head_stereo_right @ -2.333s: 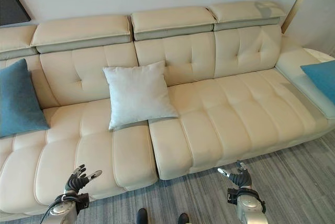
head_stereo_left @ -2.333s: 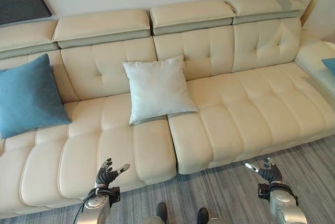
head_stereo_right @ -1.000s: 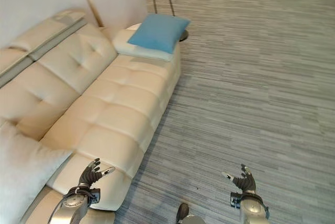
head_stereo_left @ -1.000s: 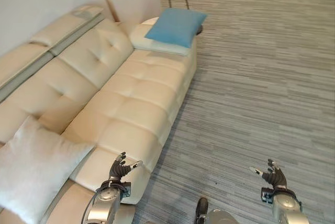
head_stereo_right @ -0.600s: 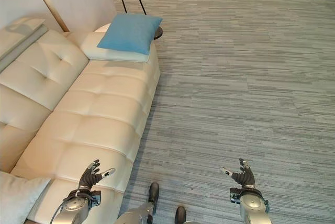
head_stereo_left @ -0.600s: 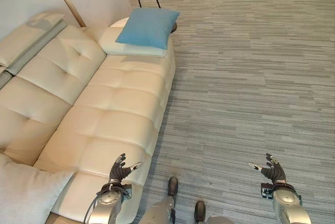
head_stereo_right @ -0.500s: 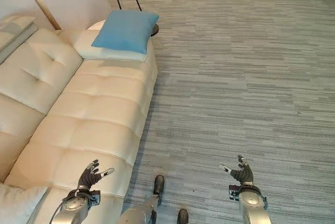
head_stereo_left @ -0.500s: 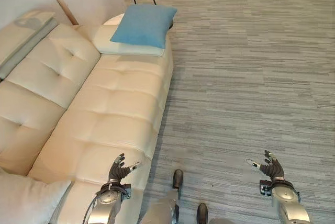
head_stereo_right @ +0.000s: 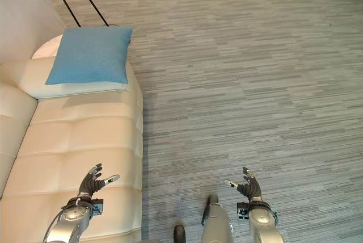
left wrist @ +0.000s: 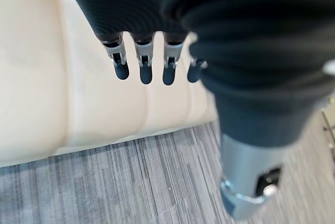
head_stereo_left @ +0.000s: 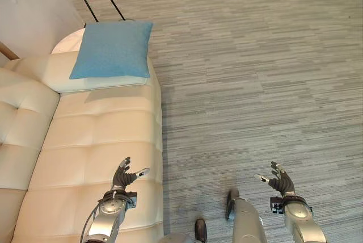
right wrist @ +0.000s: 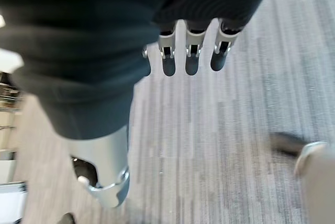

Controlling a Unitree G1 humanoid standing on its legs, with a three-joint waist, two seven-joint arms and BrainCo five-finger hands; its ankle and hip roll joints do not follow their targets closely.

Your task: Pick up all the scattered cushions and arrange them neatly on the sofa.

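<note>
One blue cushion (head_stereo_left: 112, 49) lies flat on the cream sofa's (head_stereo_left: 102, 135) far end, over the armrest, well apart from both my hands. My left hand (head_stereo_left: 123, 177) hovers above the near seat edge, fingers spread, holding nothing. My right hand (head_stereo_left: 277, 181) hangs over the grey striped floor (head_stereo_left: 255, 84), fingers apparently relaxed, empty.

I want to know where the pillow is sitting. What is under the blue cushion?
The blue cushion lies flat on the cream sofa's padded end section, which shows along the cushion's near edge. The part directly beneath it is covered.
</note>
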